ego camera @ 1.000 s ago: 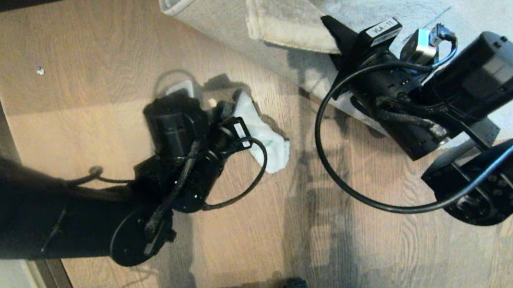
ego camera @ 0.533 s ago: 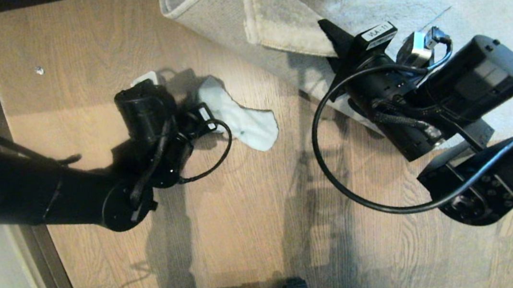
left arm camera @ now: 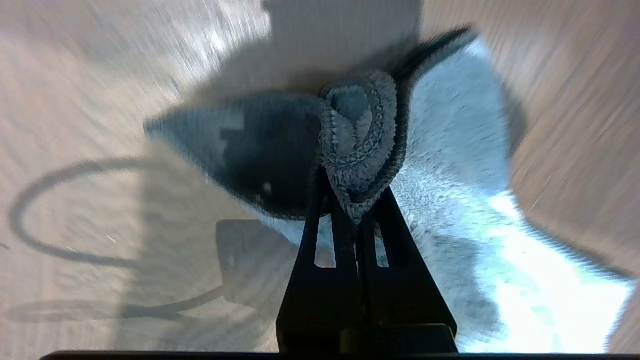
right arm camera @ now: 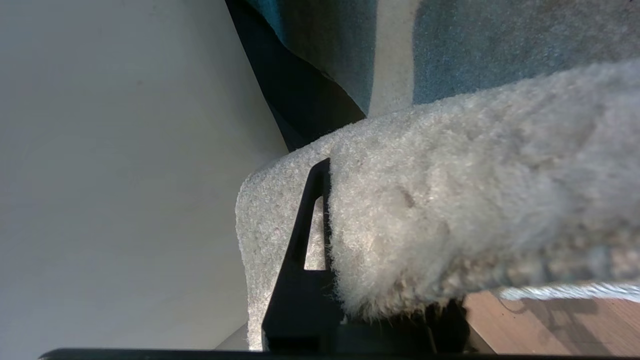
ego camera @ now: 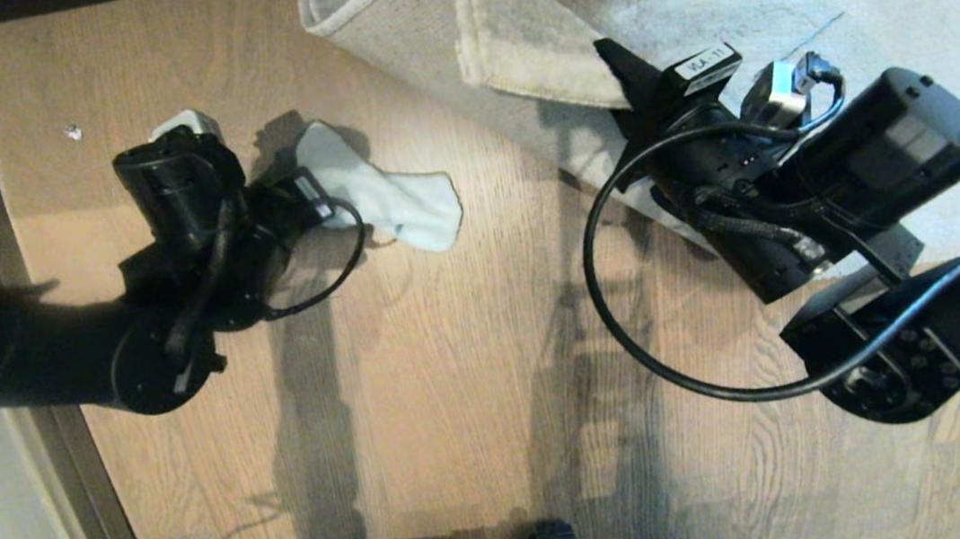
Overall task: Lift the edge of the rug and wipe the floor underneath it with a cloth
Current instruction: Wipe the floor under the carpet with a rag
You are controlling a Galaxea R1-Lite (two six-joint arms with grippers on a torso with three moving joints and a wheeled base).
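Two arms being seen over floor (ego camera: 457, 381), wood-grain planks filling most of head view. Rug edge (ego camera: 509, 49) being held folded back and lifted off floor near top of view, beige backing exposed. Right gripper (ego camera: 616, 78) being kept clenched on that fold; in right wrist view pile is wrapping over one finger (right arm camera: 305, 240). Cloth (ego camera: 400, 202) being dragged over bare floor left of rug, well apart from it. Left gripper (left arm camera: 357, 200) being kept clamped on bunched cloth hem.
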